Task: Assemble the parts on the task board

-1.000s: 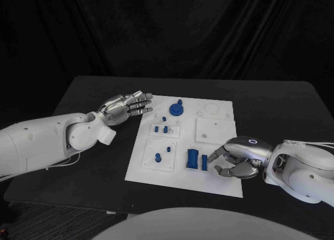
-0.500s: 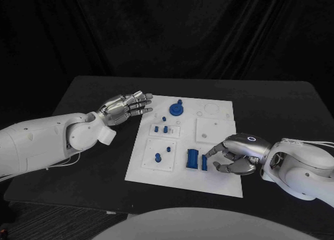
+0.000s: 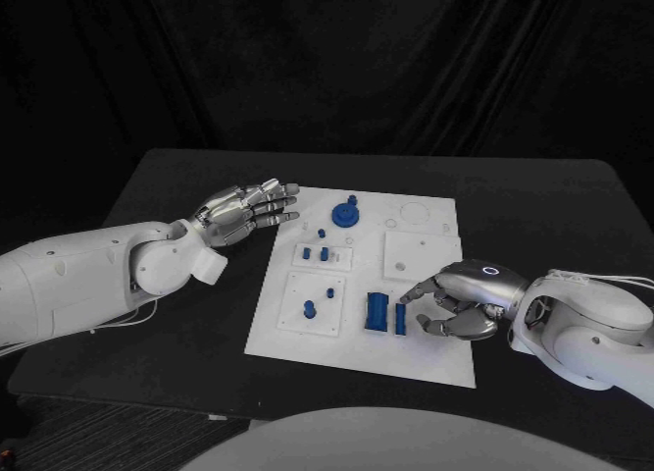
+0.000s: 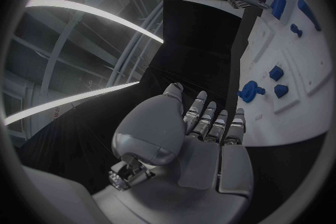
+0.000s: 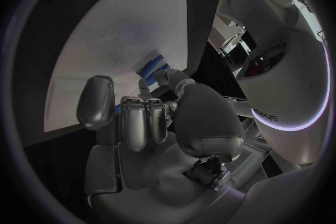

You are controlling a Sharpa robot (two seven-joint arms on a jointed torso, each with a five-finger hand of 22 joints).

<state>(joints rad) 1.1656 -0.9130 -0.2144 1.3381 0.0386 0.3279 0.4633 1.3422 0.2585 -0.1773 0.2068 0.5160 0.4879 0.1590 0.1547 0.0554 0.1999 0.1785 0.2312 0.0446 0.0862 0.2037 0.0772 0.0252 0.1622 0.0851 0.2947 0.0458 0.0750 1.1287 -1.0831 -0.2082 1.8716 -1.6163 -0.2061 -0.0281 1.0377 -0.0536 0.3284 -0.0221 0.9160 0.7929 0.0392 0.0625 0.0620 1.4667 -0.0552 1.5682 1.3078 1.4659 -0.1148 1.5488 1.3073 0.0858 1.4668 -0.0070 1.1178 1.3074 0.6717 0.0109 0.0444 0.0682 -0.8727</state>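
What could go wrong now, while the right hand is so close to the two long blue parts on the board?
1. The right hand reaches its fingers to the long blue parts; a sideways push might shift one of them.
2. The left hand hovers open beside the task board and seems not to press on it, so the board could slide.

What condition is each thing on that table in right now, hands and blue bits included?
Left hand: open, holding nothing, beside the board's far left corner.
Right hand: fingers curled, fingertips at the long blue blocks; whether it grips one is unclear.
Long blue blocks: lying flat on the board.
Round blue part: on the board, untouched.
Board: flat on the table.
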